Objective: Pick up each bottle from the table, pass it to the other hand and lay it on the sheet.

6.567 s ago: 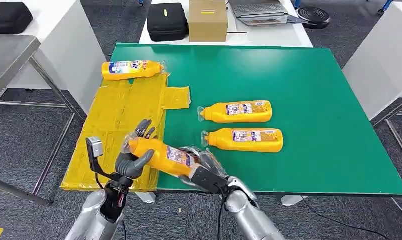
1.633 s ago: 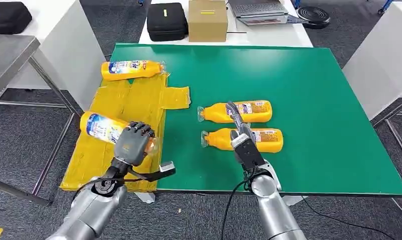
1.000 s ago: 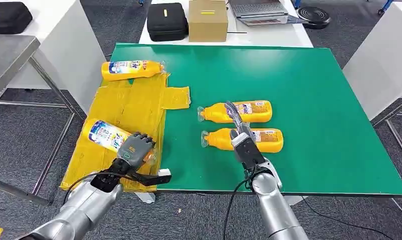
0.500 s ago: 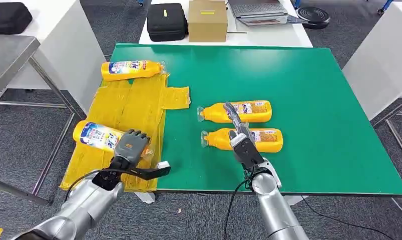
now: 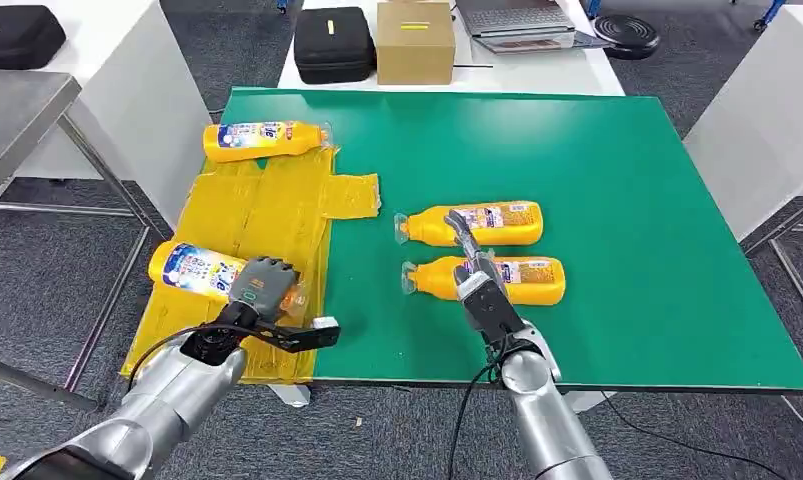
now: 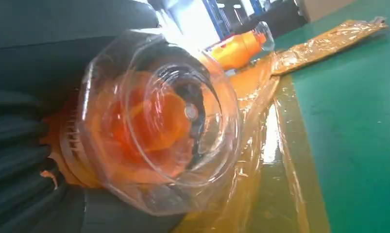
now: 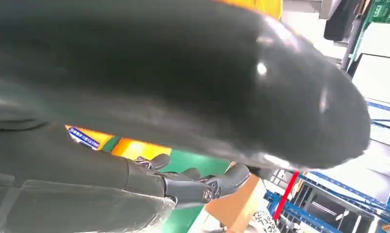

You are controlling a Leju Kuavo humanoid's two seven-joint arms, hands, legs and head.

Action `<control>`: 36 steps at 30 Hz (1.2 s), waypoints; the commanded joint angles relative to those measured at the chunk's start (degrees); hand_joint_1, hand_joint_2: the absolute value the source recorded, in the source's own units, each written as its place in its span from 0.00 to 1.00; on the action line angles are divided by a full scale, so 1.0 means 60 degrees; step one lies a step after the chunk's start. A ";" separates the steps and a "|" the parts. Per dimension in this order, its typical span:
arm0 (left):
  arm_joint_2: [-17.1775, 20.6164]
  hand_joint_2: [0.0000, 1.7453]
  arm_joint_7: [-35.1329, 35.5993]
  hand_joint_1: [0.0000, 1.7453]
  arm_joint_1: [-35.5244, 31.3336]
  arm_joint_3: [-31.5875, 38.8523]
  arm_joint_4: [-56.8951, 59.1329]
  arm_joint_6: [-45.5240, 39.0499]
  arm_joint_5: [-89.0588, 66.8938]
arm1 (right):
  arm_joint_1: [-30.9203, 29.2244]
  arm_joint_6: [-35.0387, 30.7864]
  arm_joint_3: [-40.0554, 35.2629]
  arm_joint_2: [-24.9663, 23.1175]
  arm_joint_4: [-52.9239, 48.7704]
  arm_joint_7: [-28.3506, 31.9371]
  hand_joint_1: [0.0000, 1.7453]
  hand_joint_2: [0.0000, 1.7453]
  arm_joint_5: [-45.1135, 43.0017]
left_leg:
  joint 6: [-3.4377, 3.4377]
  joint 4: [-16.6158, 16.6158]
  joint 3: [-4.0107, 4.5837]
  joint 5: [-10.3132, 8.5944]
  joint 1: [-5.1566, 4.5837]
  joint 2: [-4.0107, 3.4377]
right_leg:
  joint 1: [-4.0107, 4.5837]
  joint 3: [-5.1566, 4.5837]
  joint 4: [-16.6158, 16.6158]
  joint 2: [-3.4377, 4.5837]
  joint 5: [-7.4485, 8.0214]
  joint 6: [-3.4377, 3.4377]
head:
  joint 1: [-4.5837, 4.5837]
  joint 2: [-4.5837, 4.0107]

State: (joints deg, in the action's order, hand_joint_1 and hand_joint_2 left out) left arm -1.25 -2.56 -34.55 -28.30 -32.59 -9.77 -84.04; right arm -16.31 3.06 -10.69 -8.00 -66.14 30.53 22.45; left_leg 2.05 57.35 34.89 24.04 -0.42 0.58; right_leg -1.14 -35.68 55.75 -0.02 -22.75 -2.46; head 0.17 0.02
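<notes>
Over the yellow sheet [image 5: 257, 215], near its front left corner, the left hand [image 5: 257, 288] grips the held bottle [image 5: 199, 272] at its cap end, clear cap [image 6: 154, 121] toward the wrist, long axis crosswise to the sheet's length and base overhanging the left edge. The right hand [image 5: 474, 270], fingers spread and empty, hovers above the nearer table bottle [image 5: 492, 280], which lies beside the farther table bottle [image 5: 472, 223], both crosswise on the green table [image 5: 627, 200]. A placed bottle [image 5: 262, 140] lies at the sheet's far end. Release appears next; the right hand is nearer the remaining bottles.

Four orange bottles [image 5: 265, 139] [image 5: 197, 272] [image 5: 474, 224] [image 5: 522, 281], one yellow sheet [image 5: 247, 230].
</notes>
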 commanded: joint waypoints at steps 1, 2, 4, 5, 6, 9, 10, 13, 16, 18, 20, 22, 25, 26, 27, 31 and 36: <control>-0.0291 1.00 -0.0006 0.94 -0.0228 0.0101 0.0646 0.0196 0.0156 | -0.0404 0.0021 0.0067 -0.0079 0.0507 -0.0072 0.00 0.00 0.0001 | -0.0020 0.0006 -0.0046 0.0025 0.0017 -0.0016 | 0.0018 0.0048 -0.0002 0.0009 -0.0018 0.0019 | 0.0000 0.0000; -0.0291 1.00 -0.0006 0.94 -0.0228 0.0101 0.0646 0.0196 0.0156 | -0.0404 0.0021 0.0067 -0.0079 0.0507 -0.0072 0.00 0.00 0.0001 | -0.0014 -0.0001 -0.0036 0.0016 0.0009 -0.0014 | 0.0010 0.0037 -0.0004 0.0009 -0.0011 0.0013 | 0.0000 0.0000; -0.0291 1.00 -0.0006 0.94 -0.0228 0.0101 0.0646 0.0196 0.0156 | -0.0404 0.0021 0.0067 -0.0079 0.0507 -0.0072 0.00 0.00 0.0001 | -0.0016 -0.0001 -0.0045 0.0020 0.0011 -0.0016 | 0.0012 0.0048 -0.0008 0.0010 -0.0013 0.0016 | 0.0000 0.0000; -0.0291 1.00 -0.0006 0.89 -0.0228 0.0101 0.0646 0.0196 0.0156 | -0.0404 0.0021 0.0067 -0.0079 0.0507 -0.0072 0.00 0.00 0.0001 | -0.0011 -0.0005 -0.0034 0.0011 0.0005 -0.0009 | 0.0005 0.0036 -0.0007 0.0005 -0.0008 0.0011 | 0.0000 0.0000; -0.0268 1.00 0.0052 0.85 -0.0221 0.0080 0.0642 0.0195 0.0132 | -0.0409 0.0021 0.0068 -0.0084 0.0498 -0.0072 0.00 0.00 0.0006 | -0.0020 0.0004 -0.0053 0.0026 0.0015 -0.0019 | 0.0017 0.0058 -0.0006 0.0013 -0.0017 0.0019 | 0.0000 0.0000; -0.0268 1.00 0.0112 0.50 -0.0179 0.0081 0.0639 0.0167 0.0140 | -0.0472 0.0025 0.0066 -0.0090 0.0515 -0.0081 0.00 0.00 0.0011 | -0.0020 0.0002 -0.0054 0.0025 0.0015 -0.0019 | 0.0016 0.0059 -0.0007 0.0013 -0.0016 0.0019 | 0.0000 0.0000; -0.0262 1.00 0.0232 0.36 -0.0173 0.0012 0.0652 0.0117 0.0089 | -0.0538 0.0016 0.0077 -0.0097 0.0598 -0.0077 0.00 0.00 0.0009 | -0.0026 0.0005 -0.0069 0.0034 0.0022 -0.0027 | 0.0023 0.0074 -0.0007 0.0019 -0.0022 0.0025 | 0.0000 0.0000; -0.0315 1.00 0.0416 0.10 -0.0113 -0.0020 0.0643 -0.0047 0.0032 | -0.0617 0.0019 0.0082 -0.0106 0.0706 -0.0087 0.00 0.00 0.0014 | -0.0022 0.0003 -0.0054 0.0025 0.0017 -0.0022 | 0.0018 0.0059 -0.0007 0.0015 -0.0016 0.0021 | 0.0000 0.0000; -0.0336 1.00 0.0564 0.00 -0.0093 -0.0015 0.0627 -0.0127 -0.0063 | -0.0723 0.0013 0.0058 -0.0100 0.0904 -0.0084 0.00 0.00 0.0012 | -0.0019 -0.0001 -0.0054 0.0023 0.0012 -0.0028 | 0.0014 0.0054 -0.0008 0.0022 -0.0013 0.0018 | 0.0000 0.0000; -0.0334 1.00 0.0563 0.00 -0.0097 0.0004 0.0624 -0.0136 -0.0074 | -0.0753 0.0012 0.0048 -0.0093 0.0964 -0.0080 0.00 0.00 0.0010 | -0.0021 -0.0002 -0.0062 0.0026 0.0016 -0.0028 | 0.0017 0.0064 -0.0010 0.0021 -0.0016 0.0020 | 0.0000 0.0000; -0.0334 1.00 0.0563 0.00 -0.0097 0.0004 0.0624 -0.0136 -0.0074 | -0.0753 0.0012 0.0048 -0.0093 0.0964 -0.0080 0.00 0.00 0.0010 | -0.0010 -0.0005 -0.0032 0.0010 0.0004 -0.0015 | 0.0005 0.0033 -0.0006 0.0012 -0.0006 0.0010 | -0.0004 0.0000; -0.0317 1.00 0.0564 0.00 -0.0103 0.0008 0.0627 -0.0132 -0.0075 | -0.0751 0.0012 0.0048 -0.0092 0.0967 -0.0080 0.00 0.00 0.0010 | -0.0015 -0.0005 -0.0048 0.0018 0.0006 -0.0022 | 0.0007 0.0048 -0.0006 0.0016 -0.0012 0.0014 | -0.0004 0.0000; -0.0298 1.00 0.0606 0.00 -0.0119 0.0046 0.0603 -0.0153 -0.0103 | -0.0794 0.0012 0.0008 -0.0100 0.1045 -0.0079 0.00 0.00 0.0009 | -0.0013 -0.0007 -0.0040 0.0013 0.0006 -0.0020 | 0.0007 0.0040 -0.0009 0.0016 -0.0007 0.0012 | 0.0000 0.0000; -0.0298 1.00 0.0606 0.00 -0.0119 0.0046 0.0603 -0.0153 -0.0103 | -0.0794 0.0012 0.0008 -0.0100 0.1045 -0.0079 0.00 0.00 0.0009 | -0.0021 0.0002 -0.0061 0.0027 0.0016 -0.0029 | 0.0017 0.0063 -0.0008 0.0022 -0.0016 0.0020 | 0.0000 0.0000; -0.0283 1.00 0.0611 0.00 -0.0116 0.0049 0.0584 -0.0167 -0.0113 | -0.0788 0.0011 0.0003 -0.0109 0.1047 -0.0074 0.00 0.00 -0.0003 | -0.0016 -0.0005 -0.0046 0.0016 0.0008 -0.0024 | 0.0009 0.0046 -0.0009 0.0019 -0.0009 0.0014 | 0.0000 0.0000; -0.0208 1.00 0.0654 0.00 -0.0033 0.0060 0.0452 -0.0161 -0.0168 | -0.0697 -0.0010 0.0002 -0.0115 0.0957 -0.0071 0.00 0.00 -0.0059 | -0.0020 0.0000 -0.0055 0.0024 0.0014 -0.0027 | 0.0015 0.0056 -0.0007 0.0020 -0.0014 0.0018 | 0.0000 0.0000; -0.0094 1.00 0.0728 0.00 0.0129 -0.0043 0.0205 -0.0056 -0.0325 | -0.0577 -0.0032 -0.0015 -0.0099 0.0834 -0.0088 0.00 0.00 -0.0090 | -0.0013 -0.0009 -0.0042 0.0013 0.0005 -0.0020 | 0.0006 0.0041 -0.0009 0.0016 -0.0008 0.0012 | 0.0000 0.0000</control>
State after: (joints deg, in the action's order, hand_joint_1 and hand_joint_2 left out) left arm -2.86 1.22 -34.91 -28.30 -32.30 -11.34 -84.91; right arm -18.34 3.04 -10.67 -8.79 -63.91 30.23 22.27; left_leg 2.05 57.35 34.85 24.03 -0.42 0.59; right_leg -1.15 -35.63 55.75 -0.02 -22.75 -2.47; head 0.17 0.02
